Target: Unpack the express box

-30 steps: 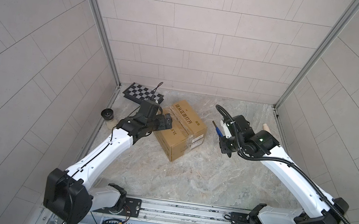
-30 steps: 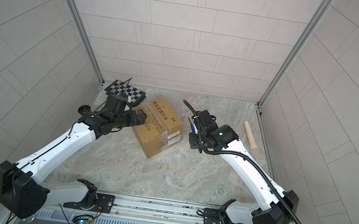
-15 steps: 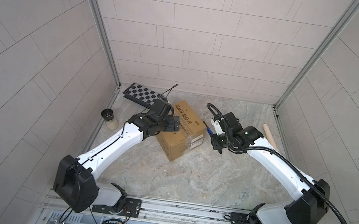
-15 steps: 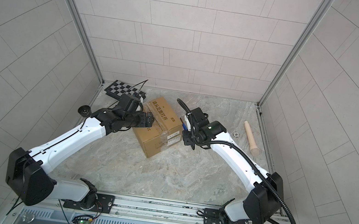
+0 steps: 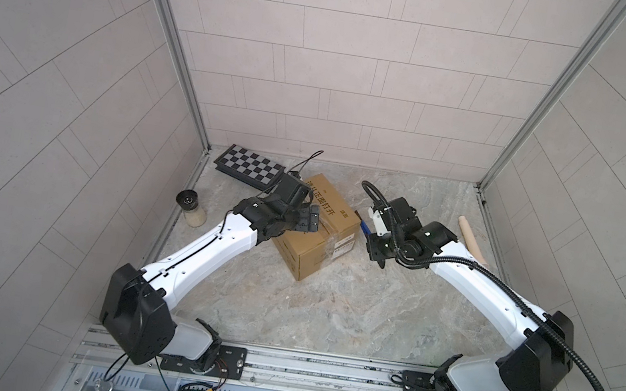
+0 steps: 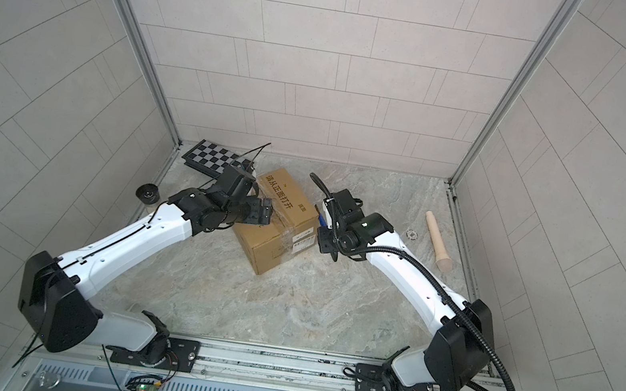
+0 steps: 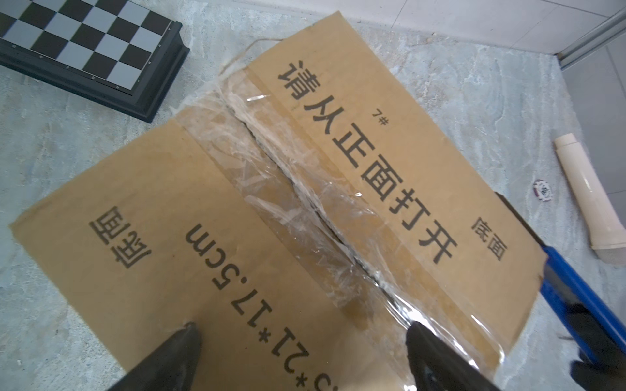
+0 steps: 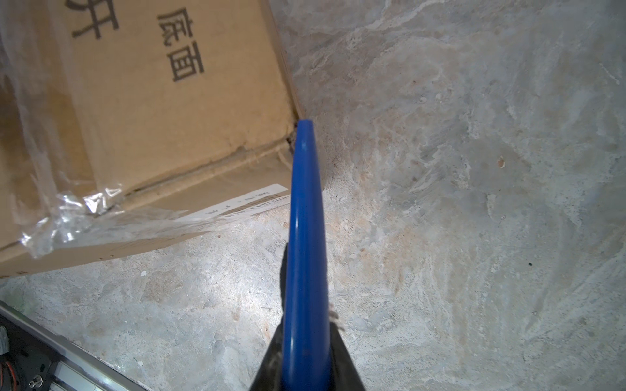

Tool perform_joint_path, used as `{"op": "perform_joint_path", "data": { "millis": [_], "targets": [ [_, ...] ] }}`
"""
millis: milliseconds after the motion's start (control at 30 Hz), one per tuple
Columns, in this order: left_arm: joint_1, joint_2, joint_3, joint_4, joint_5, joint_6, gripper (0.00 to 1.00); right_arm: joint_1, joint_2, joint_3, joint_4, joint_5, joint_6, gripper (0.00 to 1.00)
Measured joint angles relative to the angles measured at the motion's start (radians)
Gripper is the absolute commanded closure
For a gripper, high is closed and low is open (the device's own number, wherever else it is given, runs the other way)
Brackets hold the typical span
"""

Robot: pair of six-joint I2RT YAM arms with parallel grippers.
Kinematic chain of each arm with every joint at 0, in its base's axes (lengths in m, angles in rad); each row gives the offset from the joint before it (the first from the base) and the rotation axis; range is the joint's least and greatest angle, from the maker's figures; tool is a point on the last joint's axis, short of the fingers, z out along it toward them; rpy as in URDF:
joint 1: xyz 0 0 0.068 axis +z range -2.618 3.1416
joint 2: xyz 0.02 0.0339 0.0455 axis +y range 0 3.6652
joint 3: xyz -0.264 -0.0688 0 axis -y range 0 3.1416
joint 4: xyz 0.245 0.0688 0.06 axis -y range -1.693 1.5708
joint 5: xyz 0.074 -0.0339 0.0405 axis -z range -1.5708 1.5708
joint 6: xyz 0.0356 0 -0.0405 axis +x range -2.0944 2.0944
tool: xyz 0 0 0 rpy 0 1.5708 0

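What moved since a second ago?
The left gripper slid further over the top of the express box, jaws open. The right gripper, shut on the blue tool, came in toward the box's corner. The box and checkered board stayed put.

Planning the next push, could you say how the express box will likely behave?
The express box probably slides on the smooth stone tabletop rather than tipping, being broad-based. Its top flaps likely flex inward, since the seam tape looks slit.

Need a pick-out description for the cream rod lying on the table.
On the grey marbled tabletop, look to the foot of the right tiled wall. A smooth cream tapered rod lies flat there, touching nothing. Nothing else nearby is long, pale and flared at one end.
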Motion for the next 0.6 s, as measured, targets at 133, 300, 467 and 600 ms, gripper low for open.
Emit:
{"op": "perform_joint_path", "data": {
  "millis": [133, 300, 467, 600],
  "targets": [
    [-0.013, -0.033, 0.004, 0.04, 0.091, -0.021, 0.0, 0.013, 0.0, -0.011, 0.025, -0.037, -0.001, 1.0],
    [-0.018, -0.048, 0.043, 0.071, 0.15, -0.05, 0.0, 0.016, 0.0, -0.033, 0.045, -0.055, 0.0, 1.0],
    [-0.018, -0.027, 0.054, 0.074, 0.167, -0.08, 0.0, 0.016, 0.0, -0.042, 0.057, -0.057, 0.0, 1.0],
    [-0.017, -0.021, 0.025, 0.061, 0.17, -0.11, 0.0, 0.016, -0.001, -0.047, 0.062, -0.057, 0.0, 1.0]
  ]
}}
